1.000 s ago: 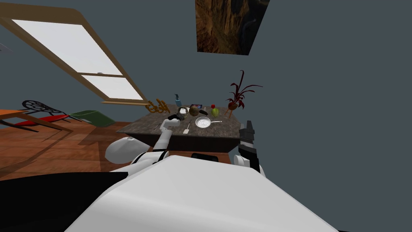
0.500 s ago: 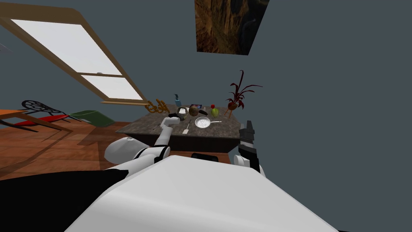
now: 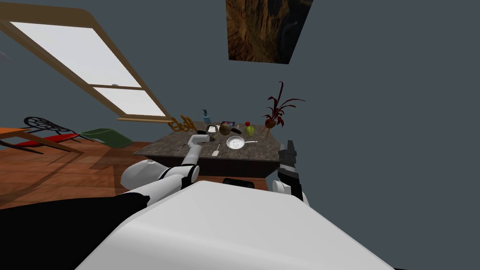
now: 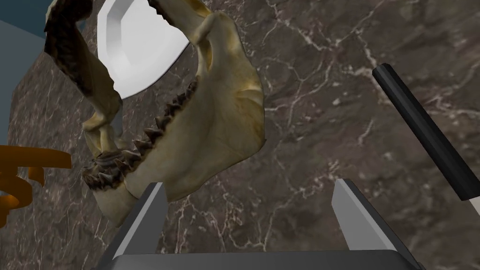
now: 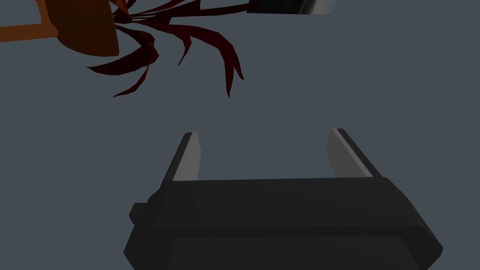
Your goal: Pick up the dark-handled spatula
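Farther across the table (image 4: pixel 328 70) now, the left claw (image 4: pixel 247 183) hangs spread, empty, mid-approach. Next, shift sideways to straddle the spatula (image 4: pixel 429 136) by its black handle. Right claw (image 5: pixel 262 133): spread, idle.

White arm (image 3: pixel 190 157), dark joints; dark-boxed tool (image 4: pixel 249 183), grey blades

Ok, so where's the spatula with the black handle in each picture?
Head view: the white-bladed spatula with the black handle lies on the dark marbled table, beside the left gripper.
Left wrist view: its black handle lies slanted, outside the open left gripper.
Right wrist view: the open right gripper faces the dark red plant instead.
Shared landmark: the marbled table.
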`<state>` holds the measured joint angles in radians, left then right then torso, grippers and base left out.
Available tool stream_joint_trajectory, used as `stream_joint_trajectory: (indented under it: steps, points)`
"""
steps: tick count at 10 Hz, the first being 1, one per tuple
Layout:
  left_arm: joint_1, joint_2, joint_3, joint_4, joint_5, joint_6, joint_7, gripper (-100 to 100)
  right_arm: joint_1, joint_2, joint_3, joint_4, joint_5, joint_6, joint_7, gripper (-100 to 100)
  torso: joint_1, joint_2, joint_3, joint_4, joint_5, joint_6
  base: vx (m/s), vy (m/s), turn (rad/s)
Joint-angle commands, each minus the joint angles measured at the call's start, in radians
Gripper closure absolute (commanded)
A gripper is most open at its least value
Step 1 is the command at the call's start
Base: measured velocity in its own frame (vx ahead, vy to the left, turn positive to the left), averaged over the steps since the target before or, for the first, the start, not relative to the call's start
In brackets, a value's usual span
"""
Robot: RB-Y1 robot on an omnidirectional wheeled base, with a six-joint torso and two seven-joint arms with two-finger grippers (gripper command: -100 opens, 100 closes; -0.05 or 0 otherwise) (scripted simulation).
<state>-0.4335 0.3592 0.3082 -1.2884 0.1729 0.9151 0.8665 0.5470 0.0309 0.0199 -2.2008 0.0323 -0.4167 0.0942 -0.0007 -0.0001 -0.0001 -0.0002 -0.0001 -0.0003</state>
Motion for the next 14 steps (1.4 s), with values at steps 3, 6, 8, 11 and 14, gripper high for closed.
stream_joint_trajectory:
  steps: [3, 6, 8, 11, 14]
  points:
    - [-0.083, 0.025, 0.026, 0.094, 0.003, 0.108, 0.088, -100, 0.0, 0.0, 0.0, 0.0, 0.0, 0.0, 0.0, 0, 0.0, 0.0, 0.0, 0.0, 0.0, 0.0, 0.006, -0.016, -0.005]
    - [-0.123, 0.037, 0.038, 0.157, 0.003, 0.18, 0.129, -100, 0.0, 0.0, 0.0, 0.0, 0.0, 0.0, 0.0, 0, 0.0, 0.0, 0.0, 0.0, 0.0, 0.0, 0.004, -0.014, -0.003]
    - [-0.161, 0.05, 0.049, 0.208, 0.002, 0.229, 0.169, -100, 0.0, 0.0, 0.0, 0.0, 0.0, 0.0, 0.0, 0, -0.001, 0.0, 0.0, 0.0, 0.0, 0.0, 0.009, -0.021, -0.011]
    - [-0.198, 0.062, 0.059, 0.27, 0.0, 0.302, 0.207, -100, 0.0, 0.0, 0.0, 0.0, 0.0, 0.0, 0.0, 0, -0.001, 0.0, 0.0, 0.0, 0.0, 0.0, 0.007, -0.023, -0.008]
    - [-0.265, 0.084, 0.077, 0.363, -0.007, 0.383, 0.277, -100, 0.0, 0.0, 0.0, 0.0, 0.0, 0.0, 0.0, 0, -0.001, 0.0, 0.0, 0.0, 0.0, 0.0, 0.009, -0.025, -0.014]
